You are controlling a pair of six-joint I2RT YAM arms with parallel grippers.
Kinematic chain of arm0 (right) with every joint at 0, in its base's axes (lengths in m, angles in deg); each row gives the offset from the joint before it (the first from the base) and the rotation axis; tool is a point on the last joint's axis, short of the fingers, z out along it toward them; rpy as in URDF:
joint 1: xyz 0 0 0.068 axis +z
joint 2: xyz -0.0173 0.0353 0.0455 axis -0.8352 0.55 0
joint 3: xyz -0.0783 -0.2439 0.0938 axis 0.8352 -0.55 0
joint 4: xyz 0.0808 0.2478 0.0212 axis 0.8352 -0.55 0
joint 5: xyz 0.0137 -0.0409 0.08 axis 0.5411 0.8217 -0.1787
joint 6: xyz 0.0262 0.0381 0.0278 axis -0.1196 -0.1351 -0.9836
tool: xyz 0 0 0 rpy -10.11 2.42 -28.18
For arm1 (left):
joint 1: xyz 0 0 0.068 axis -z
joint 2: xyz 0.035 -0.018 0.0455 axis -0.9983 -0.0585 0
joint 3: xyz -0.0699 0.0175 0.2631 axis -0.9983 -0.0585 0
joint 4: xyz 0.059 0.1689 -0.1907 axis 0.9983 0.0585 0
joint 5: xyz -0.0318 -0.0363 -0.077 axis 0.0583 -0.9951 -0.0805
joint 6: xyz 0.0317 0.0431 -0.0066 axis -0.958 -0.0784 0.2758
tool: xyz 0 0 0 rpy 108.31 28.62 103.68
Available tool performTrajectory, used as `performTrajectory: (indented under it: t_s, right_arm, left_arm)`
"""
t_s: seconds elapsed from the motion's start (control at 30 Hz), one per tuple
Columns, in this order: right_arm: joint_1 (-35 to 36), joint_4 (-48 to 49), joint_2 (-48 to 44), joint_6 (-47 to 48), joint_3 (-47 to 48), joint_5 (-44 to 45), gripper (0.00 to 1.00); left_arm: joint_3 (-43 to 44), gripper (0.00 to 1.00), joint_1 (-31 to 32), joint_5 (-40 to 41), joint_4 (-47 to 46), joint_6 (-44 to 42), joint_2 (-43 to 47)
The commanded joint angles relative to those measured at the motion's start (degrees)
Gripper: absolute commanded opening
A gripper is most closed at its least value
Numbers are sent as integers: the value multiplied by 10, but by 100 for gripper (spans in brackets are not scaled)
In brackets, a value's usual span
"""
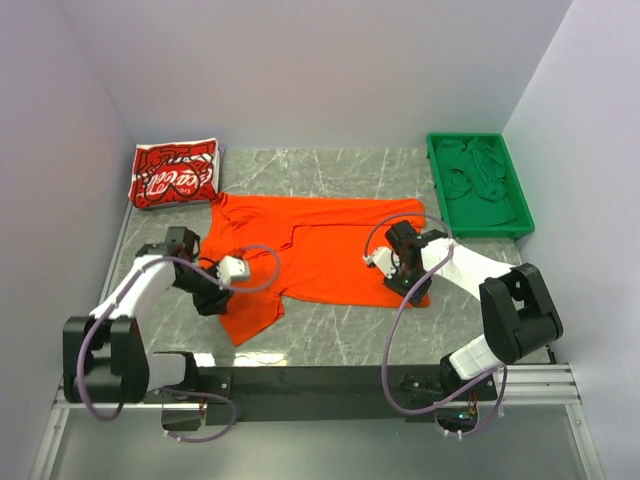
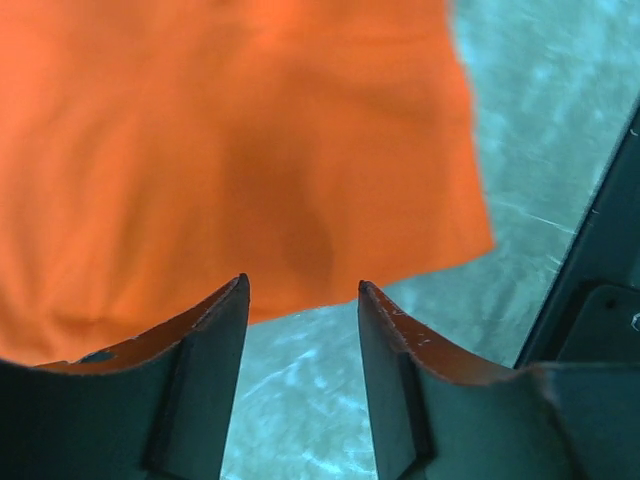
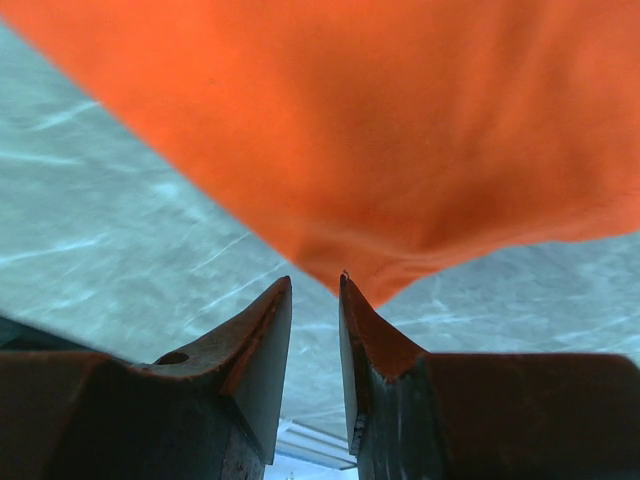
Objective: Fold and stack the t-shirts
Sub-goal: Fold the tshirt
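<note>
Orange t-shirt runs off both wrist views' top edges

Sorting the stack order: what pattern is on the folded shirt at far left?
The folded shirt is red with white script print; top external view.

Left arm reaching from lower left, jaws apart, right arm bent inward from lower right, jaws barely parted

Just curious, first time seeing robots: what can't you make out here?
Tray: top view, green cloth inside too small to count.
Red shirt: top view, print too small to read.
Right gripper: wrist view, orange shirt corner at its tips; grip unclear.
</note>
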Motion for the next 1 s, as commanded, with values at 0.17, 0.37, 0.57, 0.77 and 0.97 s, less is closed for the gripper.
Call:
performTrajectory:
  t_s: [0.17, 0.37, 0.57, 0.77, 0.97]
  right_arm:
    - [17, 110, 1, 8, -65, 60, 33]
    - [18, 128, 3, 16, -90, 73, 35]
    - [18, 133, 16, 20, -99, 71, 41]
    - [18, 134, 51, 20, -95, 70, 15]
    - [17, 102, 26, 14, -65, 63, 0]
  left_arm:
    - [-73, 58, 149, 49, -48, 17, 90]
    - [-123, 60, 247, 124, -102, 70, 114]
    - [-142, 61, 280, 165, -124, 72, 98]
    - [-139, 33, 292, 165, -125, 85, 84]
    - [-96, 1, 287, 151, -74, 116, 143]
